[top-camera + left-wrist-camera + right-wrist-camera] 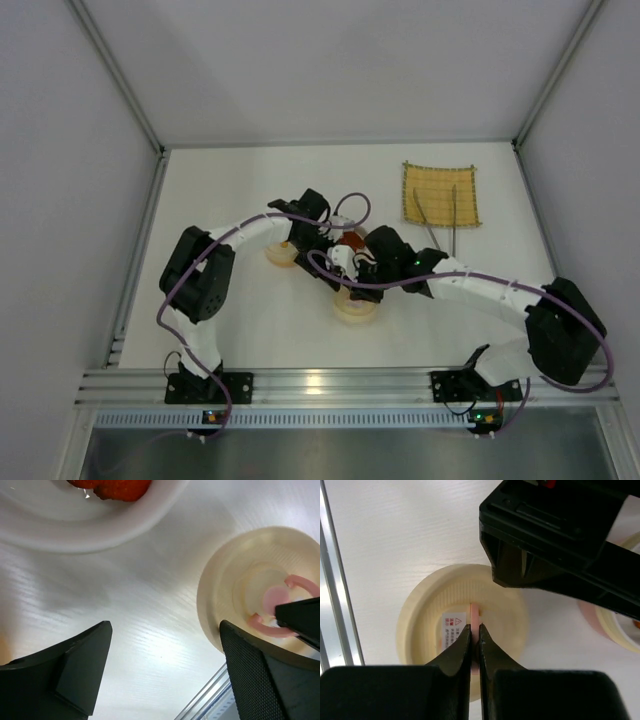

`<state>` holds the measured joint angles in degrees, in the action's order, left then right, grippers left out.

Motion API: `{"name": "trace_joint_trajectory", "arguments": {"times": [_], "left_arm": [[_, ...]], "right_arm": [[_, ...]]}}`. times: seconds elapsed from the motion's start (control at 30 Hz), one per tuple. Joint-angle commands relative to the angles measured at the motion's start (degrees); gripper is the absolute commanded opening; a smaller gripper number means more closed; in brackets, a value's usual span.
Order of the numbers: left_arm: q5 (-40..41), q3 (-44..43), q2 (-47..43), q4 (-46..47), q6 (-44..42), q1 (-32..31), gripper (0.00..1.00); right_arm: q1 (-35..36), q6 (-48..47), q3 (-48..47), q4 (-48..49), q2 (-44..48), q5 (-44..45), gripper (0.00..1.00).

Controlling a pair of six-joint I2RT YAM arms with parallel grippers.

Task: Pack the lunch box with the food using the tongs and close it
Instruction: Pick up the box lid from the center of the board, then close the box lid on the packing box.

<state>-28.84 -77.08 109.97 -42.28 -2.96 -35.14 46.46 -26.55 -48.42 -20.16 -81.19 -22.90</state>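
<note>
tongs (454,220) on mat (440,180), lid (356,308) left of mat

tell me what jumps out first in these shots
Mid-table, the right gripper is pinched shut on the pink handle of a cream lid. The left gripper hangs open beside it. The tongs lie untouched on the yellow bamboo mat at the far right.
</note>
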Motion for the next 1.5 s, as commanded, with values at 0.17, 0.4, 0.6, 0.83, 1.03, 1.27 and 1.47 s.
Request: {"name": "trace_joint_trajectory", "arguments": {"times": [0.17, 0.4, 0.6, 0.83, 1.03, 1.27, 1.47], "left_arm": [[-2.1, -5.0, -10.1, -4.7, -1.9, 4.8, 0.98], [-5.1, -7.1, -14.5, -7.3, -4.5, 12.4, 0.98], [-8.3, -6.3, -18.6, -6.4, -5.6, 20.3, 0.98], [-8.9, -2.1, -22.2, -4.9, -8.0, 23.8, 0.98], [-17.4, 1.6, -23.4, -1.9, -7.1, 29.7, 0.98], [-24.7, 4.0, -22.0, 0.6, -5.9, 34.7, 0.98], [-27.8, 6.4, -21.7, 4.4, -3.9, 37.0, 0.98]], "right_arm": [[1.4, -2.8, -2.7, -11.5, 11.8, 0.5, 0.0], [0.9, -9.0, -6.0, -16.6, 12.8, 3.7, 0.0], [-3.8, -11.8, -15.6, -19.5, 8.4, 6.2, 0.0], [-12.8, -14.7, -40.2, -30.3, -8.9, 0.1, 0.0], [-16.6, -23.9, -54.6, -38.0, -21.3, -4.5, 0.0], [-17.9, -35.1, -57.0, -42.0, -27.0, -14.4, 0.0], [-18.3, -40.3, -59.2, -44.3, -31.4, -18.1, 0.0]]}}
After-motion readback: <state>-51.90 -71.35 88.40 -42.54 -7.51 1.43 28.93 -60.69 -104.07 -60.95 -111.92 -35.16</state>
